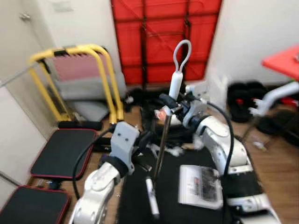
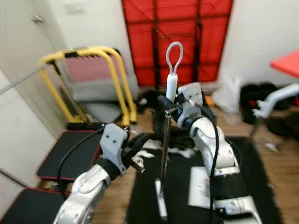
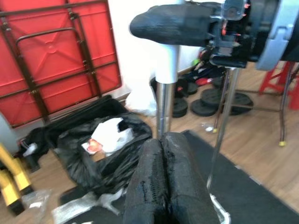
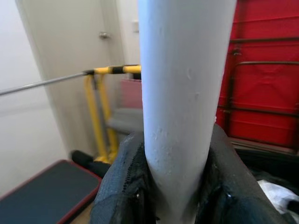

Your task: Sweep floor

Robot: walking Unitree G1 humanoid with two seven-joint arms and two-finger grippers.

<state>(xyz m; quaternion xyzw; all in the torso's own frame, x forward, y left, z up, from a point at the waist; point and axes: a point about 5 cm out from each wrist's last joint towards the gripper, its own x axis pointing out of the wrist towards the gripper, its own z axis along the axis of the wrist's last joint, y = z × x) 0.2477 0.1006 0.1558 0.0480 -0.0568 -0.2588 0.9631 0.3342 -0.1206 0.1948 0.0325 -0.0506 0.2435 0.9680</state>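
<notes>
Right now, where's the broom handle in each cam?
Left eye: broom handle upright at centre, right end effector clamped on it.
Right eye: centre, loop on top.
Left wrist: white grip and metal shaft ahead.
Right wrist: thick white pole between fingers.
Shared landmark: red folded table.

- A red folded table (image 1: 166,32) leaned against the wall.
- A yellow rail frame (image 1: 79,70) stood beside black bench pads (image 1: 63,151).
- Black weight plates (image 1: 245,100) lay near the corner.
</notes>
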